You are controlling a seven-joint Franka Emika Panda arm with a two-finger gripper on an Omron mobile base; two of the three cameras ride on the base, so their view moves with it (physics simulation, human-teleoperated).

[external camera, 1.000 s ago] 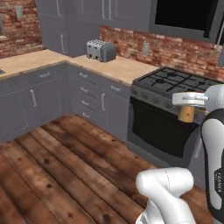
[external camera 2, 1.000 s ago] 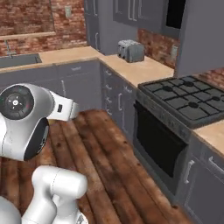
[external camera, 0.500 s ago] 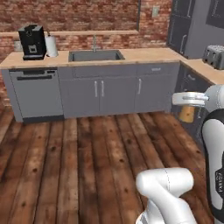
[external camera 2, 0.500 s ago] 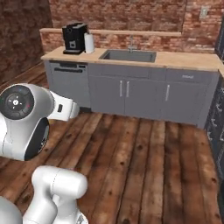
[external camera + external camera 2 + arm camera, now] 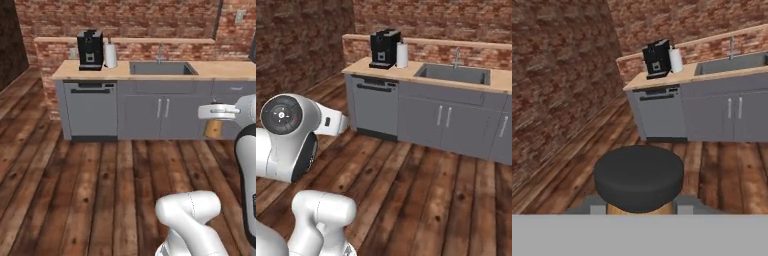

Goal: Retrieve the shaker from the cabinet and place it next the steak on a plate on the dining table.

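Closest to us is our tool (image 5: 640, 209), and it is clamped on the shaker (image 5: 639, 177). In the hand view the dark cap fills the low middle, with a bit of tan wood under it and a grey finger (image 5: 597, 209) snug on each side. In the left base view the shaker (image 5: 214, 128) hangs at the right side, under the white hand, with its tan body showing. We think it is held up high and upright so it will not tip or bump things while we ride across the room.

Past the tool is the wood floor (image 5: 90, 185), with nothing on it. Farther off is a long grey counter (image 5: 125, 72) against the brick wall. It has a dishwasher (image 5: 91, 111) on the left, cupboard doors (image 5: 162, 112) beside it and a sink (image 5: 161, 68) on top. At the far left of the top stand a black coffee machine (image 5: 90, 50) and a white roll (image 5: 110, 55).

We cannot see the plate, the steak or the dining table in any view. So we judge we must drive on to find them. In the right base view the big white arm hides the tool and the shaker. The finger tips are cut off at the bottom of the hand view.
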